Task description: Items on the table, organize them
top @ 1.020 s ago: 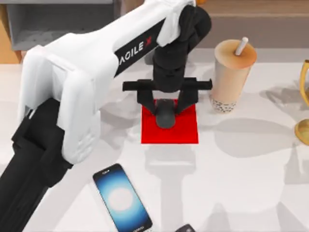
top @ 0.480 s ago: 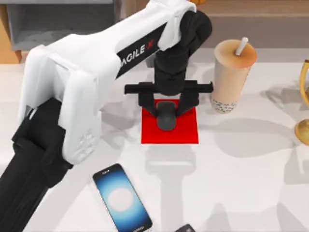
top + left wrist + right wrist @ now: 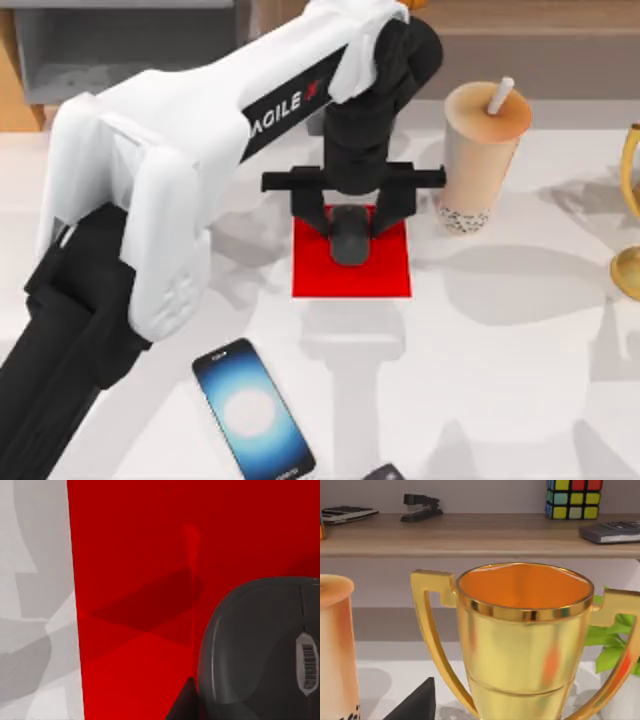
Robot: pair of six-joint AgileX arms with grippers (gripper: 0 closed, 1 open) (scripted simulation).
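- Mouse (image 3: pixel 349 233) lay on the red pad (image 3: pixel 350 275), mid-table (image 3: pixel 520 360).
- Our left gripper (image 3: pixel 351 218) straddled it, fingers closed and apparently still holding it; we judged the placing not yet done.
- Next we needed a release and a straight lift clear, then the smartphone (image 3: pixel 253 409).

A dark grey mouse (image 3: pixel 349 236) lies on a plain bright red pad (image 3: pixel 350 272) at the frame's centre, on the white worktop (image 3: pixel 500 380) mottled with pale grey shadows. The left arm (image 3: pixel 180 160) is white with black sections and red-and-white lettering; its left gripper (image 3: pixel 352 222) is black. At lower left, the smartphone (image 3: pixel 252 408) is black with a blue-white glow. At upper right, the bubble-tea cup (image 3: pixel 478 155) is tan-orange with dark pearls and a white straw (image 3: pixel 499 96). A trophy (image 3: pixel 525 645) is shiny gold, near a multicoloured cube (image 3: pixel 572 498).
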